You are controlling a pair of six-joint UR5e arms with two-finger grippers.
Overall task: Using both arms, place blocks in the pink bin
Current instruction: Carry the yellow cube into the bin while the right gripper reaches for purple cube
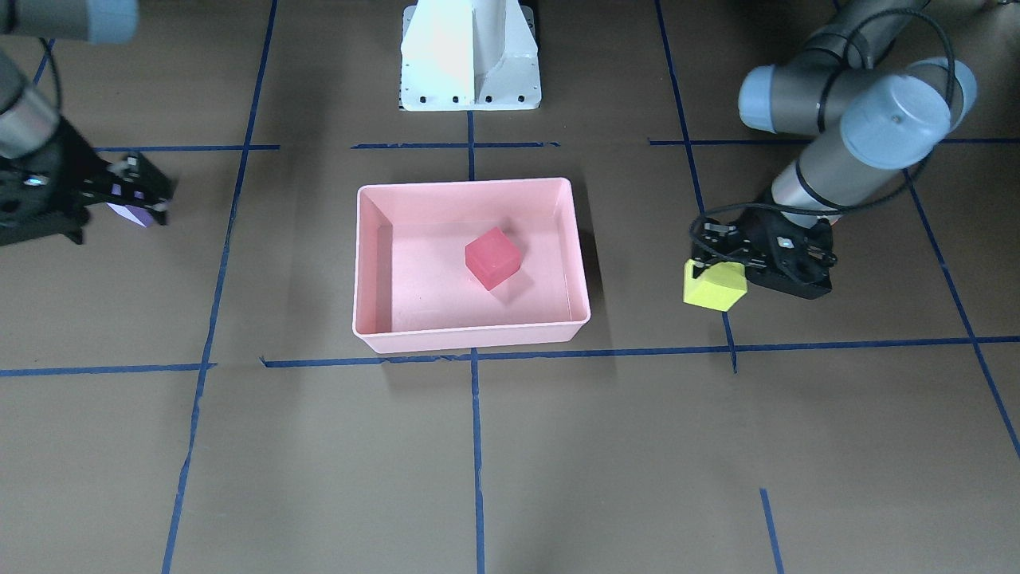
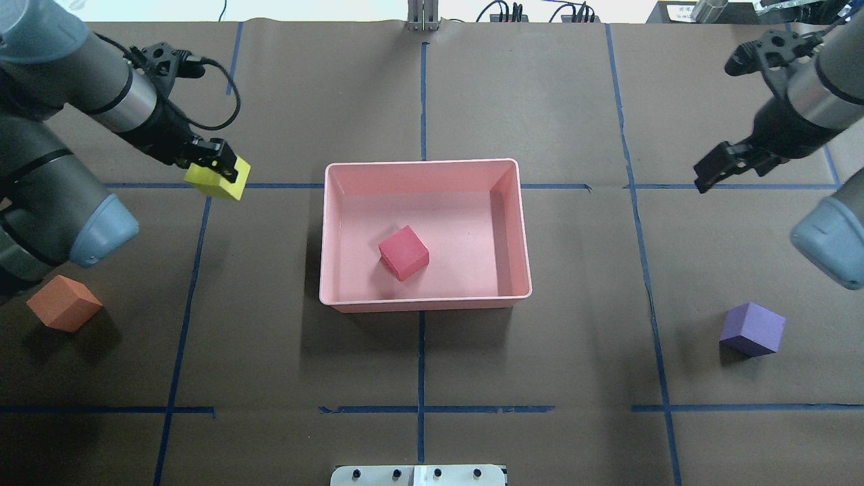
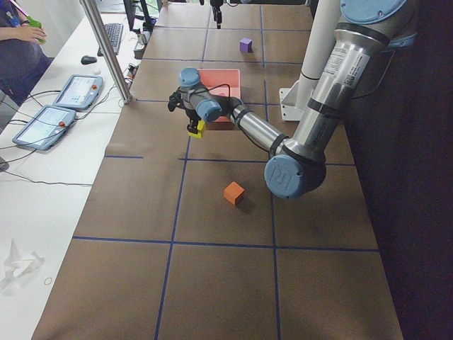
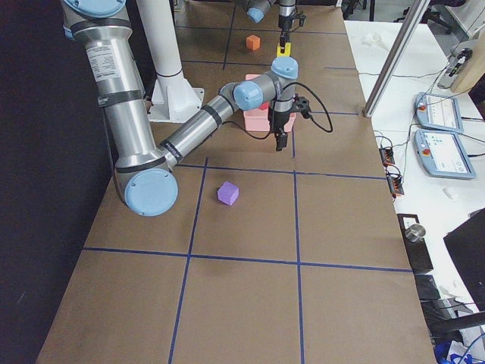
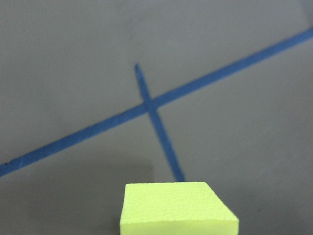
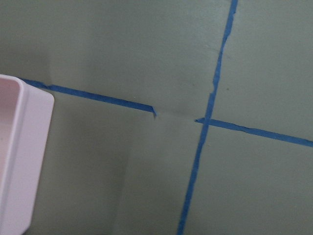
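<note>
My left gripper (image 2: 216, 163) is shut on the yellow-green block (image 2: 219, 181) and holds it above the table, left of the pink bin (image 2: 422, 163). The block fills the bottom of the left wrist view (image 5: 176, 208). A red block (image 2: 403, 252) lies inside the bin. My right gripper (image 2: 714, 172) hangs open and empty above the table, right of the bin. The purple block (image 2: 751, 329) lies on the table nearer the robot than that gripper. The orange block (image 2: 64, 304) lies on the table at the near left, beside my left arm.
The white pedestal (image 1: 470, 56) stands behind the bin on the robot's side. Blue tape lines cross the brown table. The bin's corner (image 6: 19, 161) shows at the left of the right wrist view. Tablets and cables (image 3: 64, 106) lie past the table's far edge.
</note>
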